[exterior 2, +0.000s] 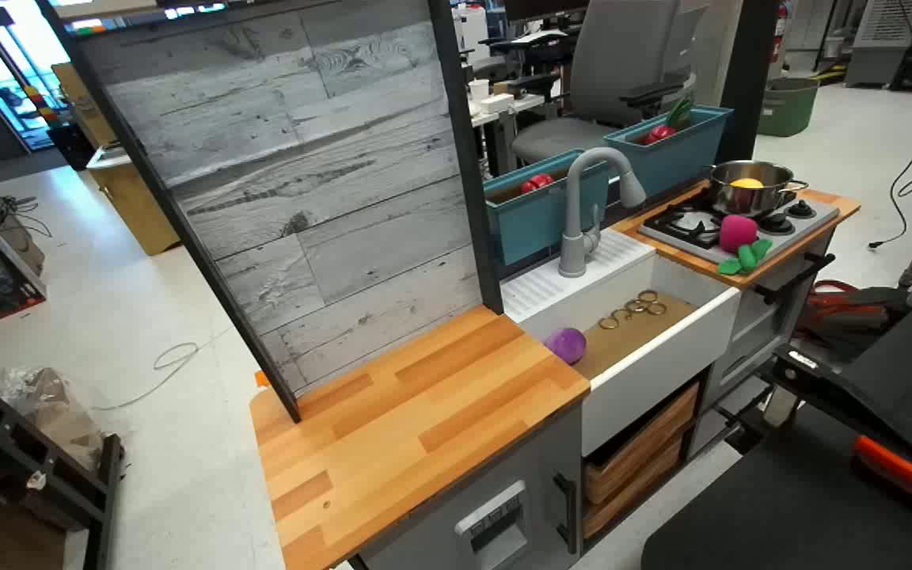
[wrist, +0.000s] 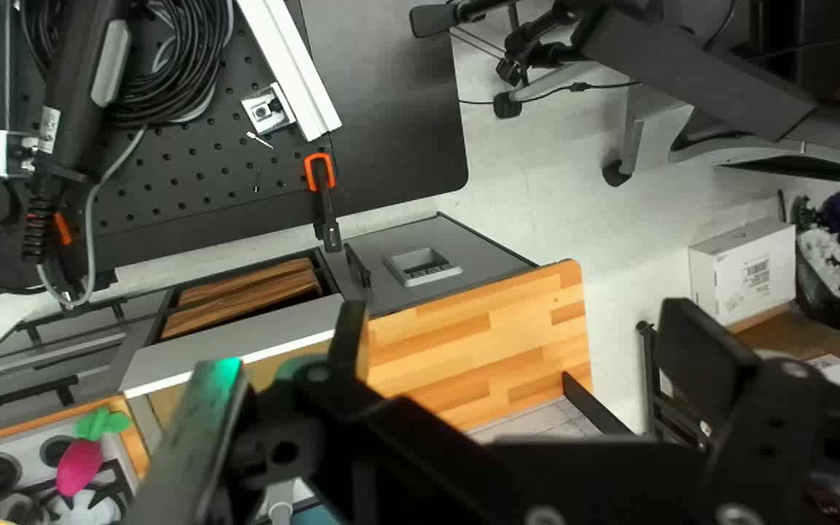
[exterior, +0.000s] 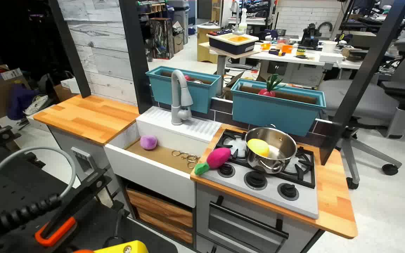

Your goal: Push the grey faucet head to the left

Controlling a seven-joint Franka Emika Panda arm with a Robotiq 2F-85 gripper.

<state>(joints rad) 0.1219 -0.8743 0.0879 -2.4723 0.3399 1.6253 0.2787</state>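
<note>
The grey faucet head stands upright at the back of the white sink, and it also shows in an exterior view. Its arched spout bends to the right and down in both exterior views. In the wrist view a small grey piece low behind the gripper is probably part of it; the rest is hidden. My gripper is open and empty in the wrist view, its two black fingers wide apart above the wooden counter. It is apart from the faucet. Neither exterior view shows the gripper.
A purple ball and several metal rings lie in the sink. A steel pot with a yellow item stands on the stove beside a pink and green toy. Teal planters and a grey plank panel stand behind.
</note>
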